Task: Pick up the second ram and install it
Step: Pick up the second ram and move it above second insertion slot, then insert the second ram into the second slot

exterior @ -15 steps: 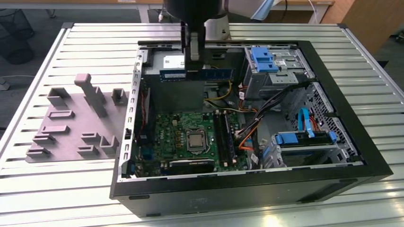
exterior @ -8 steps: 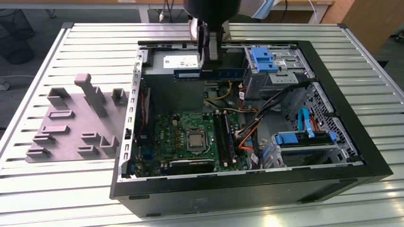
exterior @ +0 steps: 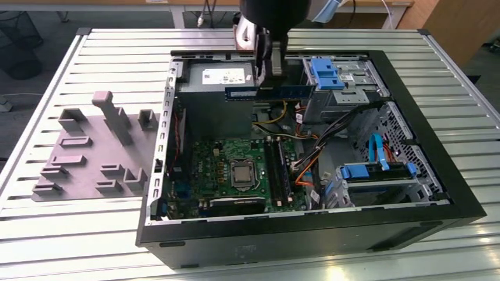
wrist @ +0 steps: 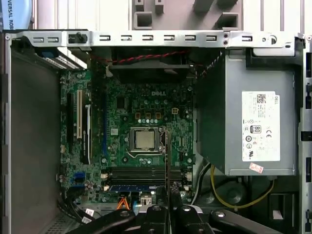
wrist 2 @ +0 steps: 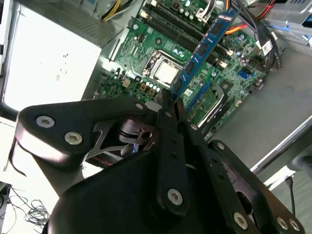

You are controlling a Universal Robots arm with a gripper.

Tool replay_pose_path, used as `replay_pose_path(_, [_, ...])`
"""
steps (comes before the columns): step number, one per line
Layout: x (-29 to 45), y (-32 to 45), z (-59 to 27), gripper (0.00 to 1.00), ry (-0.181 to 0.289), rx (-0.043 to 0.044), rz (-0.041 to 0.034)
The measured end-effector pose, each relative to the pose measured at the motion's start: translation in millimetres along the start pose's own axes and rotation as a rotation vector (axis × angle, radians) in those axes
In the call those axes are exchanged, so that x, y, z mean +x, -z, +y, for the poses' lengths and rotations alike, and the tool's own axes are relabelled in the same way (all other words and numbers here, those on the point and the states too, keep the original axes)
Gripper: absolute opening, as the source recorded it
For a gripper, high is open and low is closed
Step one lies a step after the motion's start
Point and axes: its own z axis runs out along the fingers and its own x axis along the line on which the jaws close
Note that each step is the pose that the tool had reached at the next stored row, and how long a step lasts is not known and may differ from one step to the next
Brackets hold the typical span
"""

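Ram (exterior: 297, 92) apparently clamped, middle hidden by jaws

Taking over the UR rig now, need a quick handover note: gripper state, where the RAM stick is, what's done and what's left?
Gripper: jaws shut on the second ram.
Ram: held level and lifted above the interior of the open PC case. In the second wrist view it juts out from the jaws over the motherboard.
Done: ram picked up.
Left: not yet seated in the black memory slots.
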Motion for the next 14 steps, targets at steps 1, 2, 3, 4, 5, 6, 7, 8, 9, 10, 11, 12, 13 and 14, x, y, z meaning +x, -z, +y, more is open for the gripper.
replay_pose_path(1, [-0.1, -0.2, -2.3, 0.14, 0.0, 0.0, 0.0])
replay_pose_path(2, [-0.2, -0.4, -4.9, 0.14, 0.0, 0.0, -0.0001])
replay_pose_path(3, [-0.2, -0.6, -7.3, 0.14, 0.0, 0.0, -0.0004])
replay_pose_path(4, [-0.1, -0.6, -8.8, 0.14, 0.0, 0.0, -0.0004])
replay_pose_path(5, [-0.1, -0.7, -9.1, 0.14, 0.0, -0.0001, -0.0005])
replay_pose_path(6, [-0.1, -0.7, -9.1, 0.14, 0.0, 0.0, -0.0005])
replay_pose_path(7, [-0.2, -0.6, -10.2, 0.14, 0.0, -0.0001, -0.0004])
replay_pose_path(8, [-0.2, -0.6, -11.3, 0.14, 0.0, 0.0, -0.0004])
replay_pose_path(9, [-0.2, -0.7, -11.3, 0.14, 0.0, 0.0, -0.0004])
replay_pose_path(10, [-0.2, -0.7, -11.3, 0.14, 0.0, 0.0, -0.0005])
replay_pose_path(11, [-0.2, -0.6, -11.3, 0.14, 0.0, -0.0001, -0.0004])
replay_pose_path(12, [-0.2, -0.7, -11.3, 0.14, 0.0, 0.0, -0.0005])
replay_pose_path(13, [-0.2, -0.6, -11.3, 0.14, 0.0, -0.0001, -0.0004])
replay_pose_path(14, [-0.2, -0.6, -11.3, 0.14, 0.0, 0.0, -0.0004])
